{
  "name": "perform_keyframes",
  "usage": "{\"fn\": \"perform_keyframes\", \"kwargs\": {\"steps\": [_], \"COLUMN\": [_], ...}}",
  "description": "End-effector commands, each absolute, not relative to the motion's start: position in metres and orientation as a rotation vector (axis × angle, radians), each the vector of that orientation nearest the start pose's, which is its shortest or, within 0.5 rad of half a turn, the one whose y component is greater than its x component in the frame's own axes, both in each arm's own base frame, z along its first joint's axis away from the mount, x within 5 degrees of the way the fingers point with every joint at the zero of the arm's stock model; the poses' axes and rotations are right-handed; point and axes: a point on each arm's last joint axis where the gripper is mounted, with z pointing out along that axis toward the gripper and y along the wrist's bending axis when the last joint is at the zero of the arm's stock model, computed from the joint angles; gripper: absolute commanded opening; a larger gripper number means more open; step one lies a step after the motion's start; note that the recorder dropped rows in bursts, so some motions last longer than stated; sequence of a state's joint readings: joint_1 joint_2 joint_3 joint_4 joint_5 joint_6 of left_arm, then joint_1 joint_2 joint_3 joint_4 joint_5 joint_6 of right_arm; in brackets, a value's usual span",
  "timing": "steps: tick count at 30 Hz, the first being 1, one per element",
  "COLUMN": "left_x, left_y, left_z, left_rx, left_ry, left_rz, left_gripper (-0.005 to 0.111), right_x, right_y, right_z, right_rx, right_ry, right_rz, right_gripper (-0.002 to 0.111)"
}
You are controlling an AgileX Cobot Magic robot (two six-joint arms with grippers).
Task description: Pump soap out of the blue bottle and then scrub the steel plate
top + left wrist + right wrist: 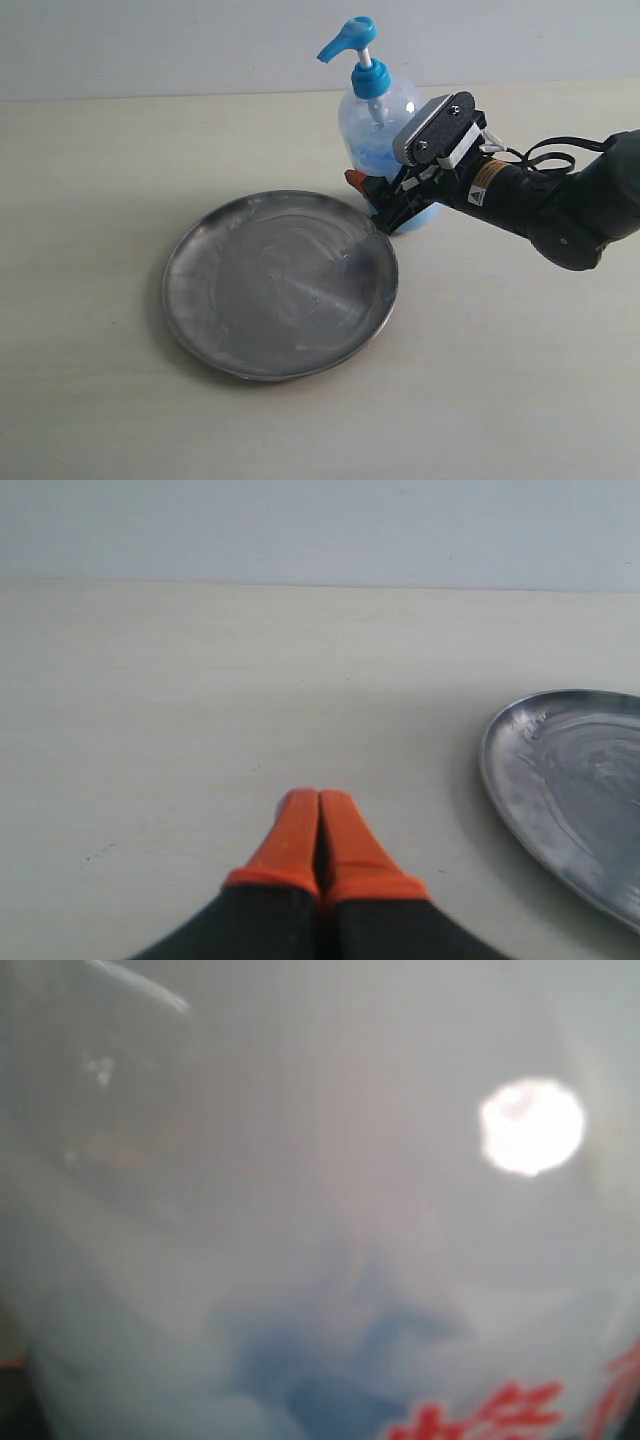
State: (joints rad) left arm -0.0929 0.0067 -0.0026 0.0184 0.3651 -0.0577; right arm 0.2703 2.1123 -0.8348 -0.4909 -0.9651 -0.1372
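Exterior view: gripping upright blue bottle (375, 125) low on its body with right tool (378, 205), jaws wide, just beside steel plate (270, 290); noting pump head (350, 38) above tool; holding left tool (320, 815) closed, farther off.

Left claw (320, 825), fingers pressed together above the table (200, 700); steel plate (580, 780) nearby, seemingly smeared.

The pale table (100, 400) carries a round steel plate (280, 285) lying flat, and an upright pump bottle (365, 120) just behind the plate's rim; whether they touch is unclear.
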Motion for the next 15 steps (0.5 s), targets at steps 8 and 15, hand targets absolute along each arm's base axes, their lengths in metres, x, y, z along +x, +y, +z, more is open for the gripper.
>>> {"fn": "perform_keyframes", "kwargs": {"steps": [8,15], "left_x": [0.0533,0.0559], "left_y": [-0.0042,-0.0045], "left_z": [0.182,0.1816], "left_rx": [0.037,0.038], "left_ry": [1.83,1.848], "left_rz": [-0.088,-0.088], "left_gripper": [0.0,0.0], "right_x": [0.3529,0.3529], "right_y": [0.1335,0.1333], "right_z": [0.1042,0.1037], "right_rx": [-0.878,-0.88], "right_ry": [1.577,1.582], "right_rz": [0.243,0.241], "right_gripper": [0.0,0.0]}}
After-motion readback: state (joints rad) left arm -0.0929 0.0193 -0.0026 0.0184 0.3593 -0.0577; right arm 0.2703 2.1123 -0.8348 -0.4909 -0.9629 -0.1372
